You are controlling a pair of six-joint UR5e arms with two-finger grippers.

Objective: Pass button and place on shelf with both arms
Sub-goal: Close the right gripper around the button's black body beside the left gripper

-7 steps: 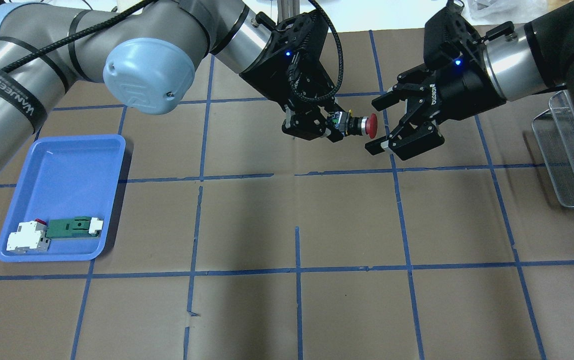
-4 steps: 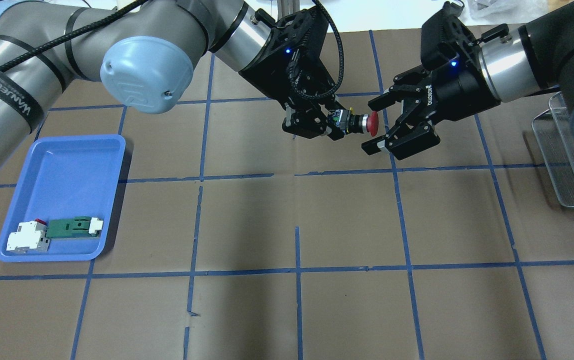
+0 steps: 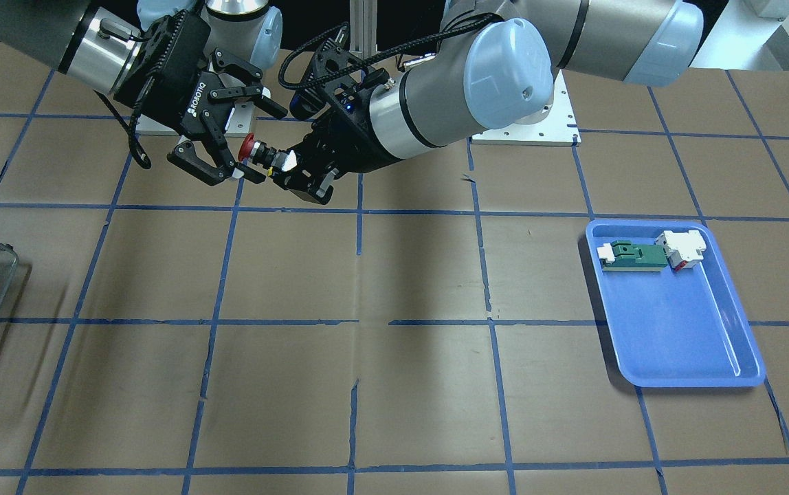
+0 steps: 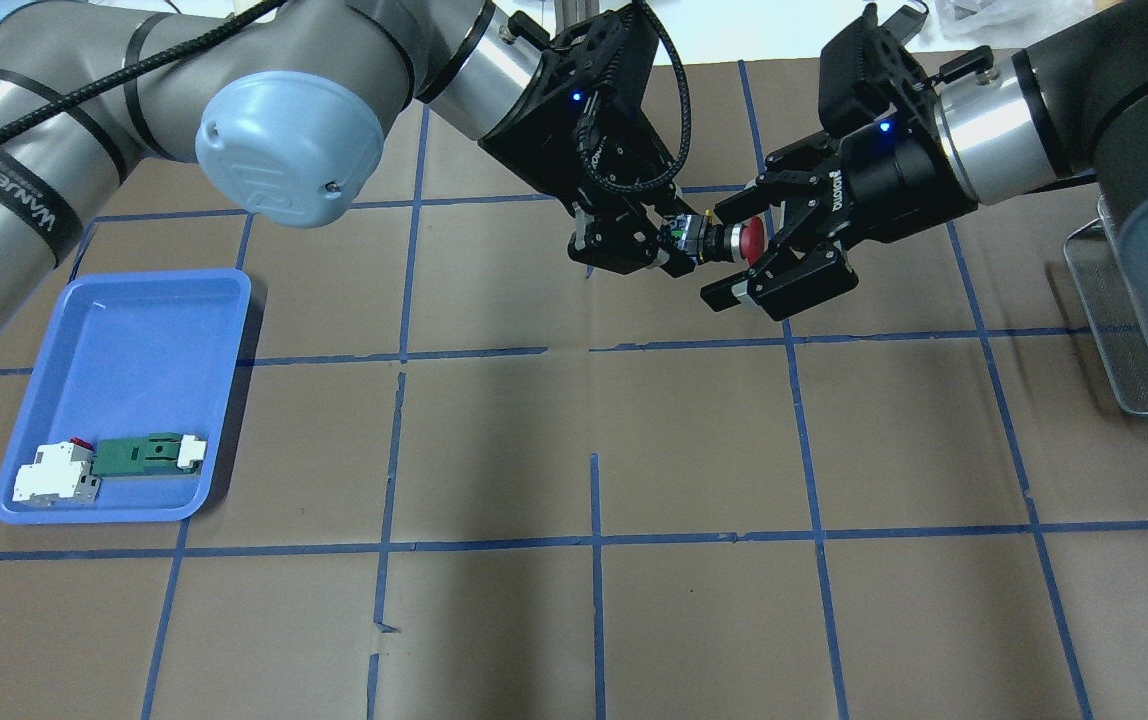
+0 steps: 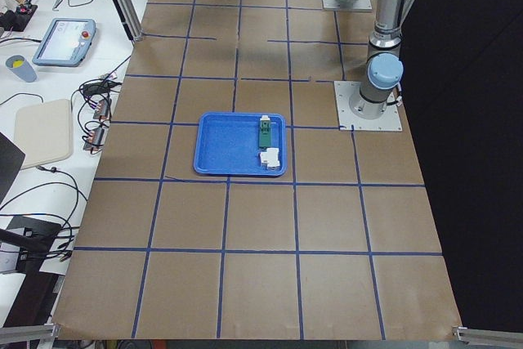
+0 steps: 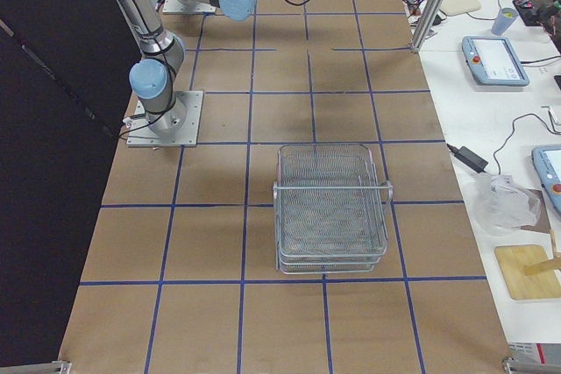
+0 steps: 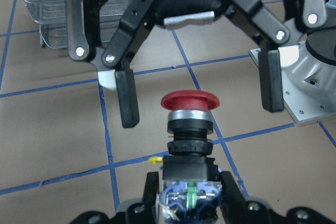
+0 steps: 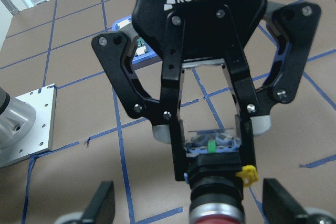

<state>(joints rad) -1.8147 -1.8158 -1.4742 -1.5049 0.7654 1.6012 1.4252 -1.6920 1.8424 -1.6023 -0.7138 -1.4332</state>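
My right pincer (image 4: 731,256) has closed the gap over the last second. It was just short of the red head and now its spread fingers (image 7: 127,103) sit either side of it, jaws wide, not touching. Left pincer (image 4: 672,248) is clamped on the rear block of the button (image 7: 189,121), holding it in the air between the two pincers and above the table. To me that means the pass is ready: my right only has to close, then my left lets go. The button's long axis lies about level and runs straight from left pincer to right. The red head points into my right palm, and the yellow and whitish end is buried in the left grip. The shelf (image 4: 1129,300) is well apart, out behind my right wrist. The blue tray (image 4: 134,330) is far off behind my left arm, with other parts in it.
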